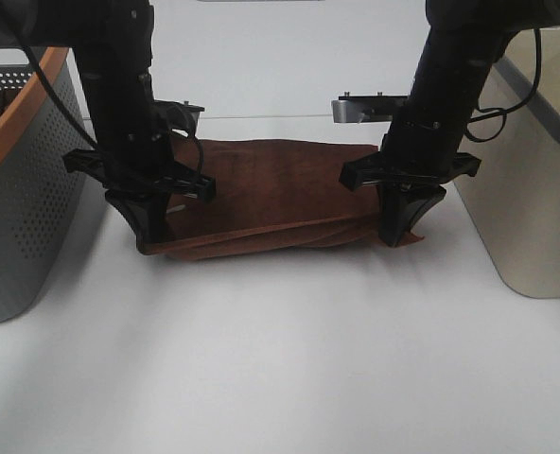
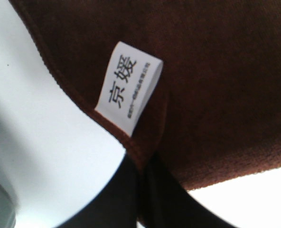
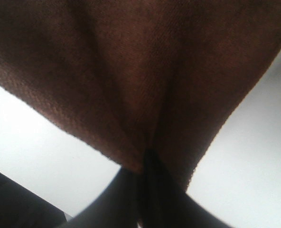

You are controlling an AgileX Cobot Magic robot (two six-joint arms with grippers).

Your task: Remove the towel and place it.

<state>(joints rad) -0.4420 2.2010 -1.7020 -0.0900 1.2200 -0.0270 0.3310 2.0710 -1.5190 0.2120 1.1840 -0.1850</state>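
Note:
The dark brown towel (image 1: 280,194) lies spread on the white table between the two arms, its near edge lifted. My left gripper (image 1: 150,241) is shut on the towel's near left corner. In the left wrist view the towel (image 2: 216,85) fills the frame with its white tag (image 2: 128,90), pinched between the shut fingers (image 2: 126,199). My right gripper (image 1: 396,236) is shut on the near right corner. In the right wrist view the towel (image 3: 131,71) bunches into the shut fingers (image 3: 164,199).
A grey perforated basket with an orange rim (image 1: 20,189) stands at the left. A beige bin (image 1: 535,189) stands at the right. The white table (image 1: 280,359) stretches toward the front.

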